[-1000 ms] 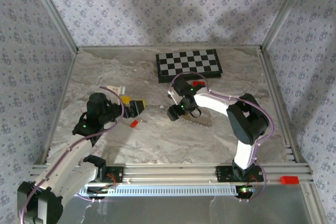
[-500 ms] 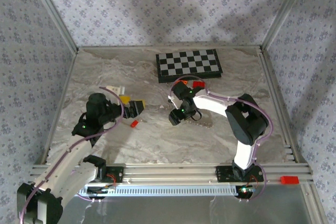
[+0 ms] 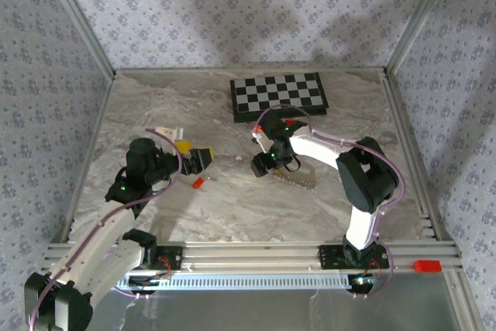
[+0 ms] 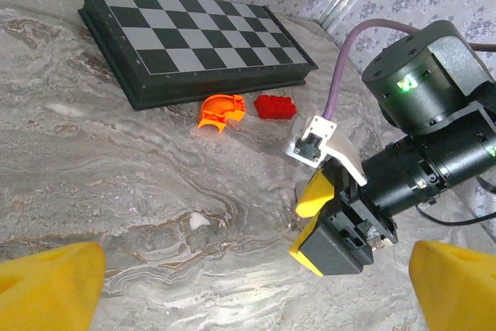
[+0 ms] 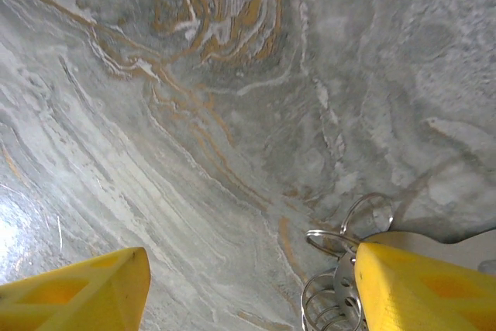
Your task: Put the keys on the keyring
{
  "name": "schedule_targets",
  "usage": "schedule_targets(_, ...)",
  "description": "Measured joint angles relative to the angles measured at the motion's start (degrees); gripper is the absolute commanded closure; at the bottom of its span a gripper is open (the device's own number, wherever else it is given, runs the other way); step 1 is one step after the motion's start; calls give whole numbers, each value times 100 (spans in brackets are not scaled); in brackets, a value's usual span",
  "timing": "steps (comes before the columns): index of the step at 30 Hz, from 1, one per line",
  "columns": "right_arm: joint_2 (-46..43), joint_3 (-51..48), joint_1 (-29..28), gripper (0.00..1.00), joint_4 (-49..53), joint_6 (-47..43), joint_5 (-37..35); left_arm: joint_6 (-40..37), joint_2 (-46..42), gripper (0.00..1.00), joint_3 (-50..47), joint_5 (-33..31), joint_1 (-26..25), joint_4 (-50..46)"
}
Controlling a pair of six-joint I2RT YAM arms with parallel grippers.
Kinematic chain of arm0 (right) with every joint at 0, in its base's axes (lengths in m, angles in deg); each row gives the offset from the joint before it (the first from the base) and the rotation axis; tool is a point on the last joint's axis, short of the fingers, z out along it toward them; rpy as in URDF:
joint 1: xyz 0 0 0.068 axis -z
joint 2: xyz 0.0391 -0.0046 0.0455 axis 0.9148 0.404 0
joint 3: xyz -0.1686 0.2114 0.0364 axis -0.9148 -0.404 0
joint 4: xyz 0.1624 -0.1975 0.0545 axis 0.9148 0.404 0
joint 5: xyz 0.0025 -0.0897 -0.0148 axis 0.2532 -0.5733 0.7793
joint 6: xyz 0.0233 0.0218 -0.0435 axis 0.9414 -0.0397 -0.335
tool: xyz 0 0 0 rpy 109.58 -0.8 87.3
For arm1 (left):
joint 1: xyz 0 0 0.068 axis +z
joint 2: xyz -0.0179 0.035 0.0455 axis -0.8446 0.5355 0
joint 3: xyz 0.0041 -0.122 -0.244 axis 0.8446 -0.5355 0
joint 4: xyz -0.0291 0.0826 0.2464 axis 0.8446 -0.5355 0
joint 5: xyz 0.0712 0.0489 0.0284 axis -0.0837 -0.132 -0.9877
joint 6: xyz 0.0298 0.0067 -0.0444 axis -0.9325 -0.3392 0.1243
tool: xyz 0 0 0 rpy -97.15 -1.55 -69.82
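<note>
Chessboard (image 3: 279, 94) = ref point. Key (image 3: 198, 182): flat on table (image 3: 232, 207), well to near side of board, off its L corner. L gripper (image 4: 252, 281) betw. key & board, fingers (image 4: 50, 284) wide apart, nothing betw. them. Keyring (image 3: 301, 181): on table, near side of board, under its R half. R gripper (image 5: 248, 269) over that spot, fingers (image 5: 418, 292) apart, bare marble betw. them. Ring's wire loops sit against one finger; can't tell if touching.
</note>
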Motion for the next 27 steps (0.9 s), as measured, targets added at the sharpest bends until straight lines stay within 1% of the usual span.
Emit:
schedule_targets(13, 101, 111, 238, 28, -15, -68, 15, 2, 4, 0, 0, 0, 0, 2)
schedule_targets(21, 291, 111, 236, 28, -11, -107, 114, 2, 4, 0, 0, 0, 0, 2)
schedule_targets(27, 291, 109, 181, 31, -11, -109, 184, 2, 4, 0, 0, 0, 0, 2)
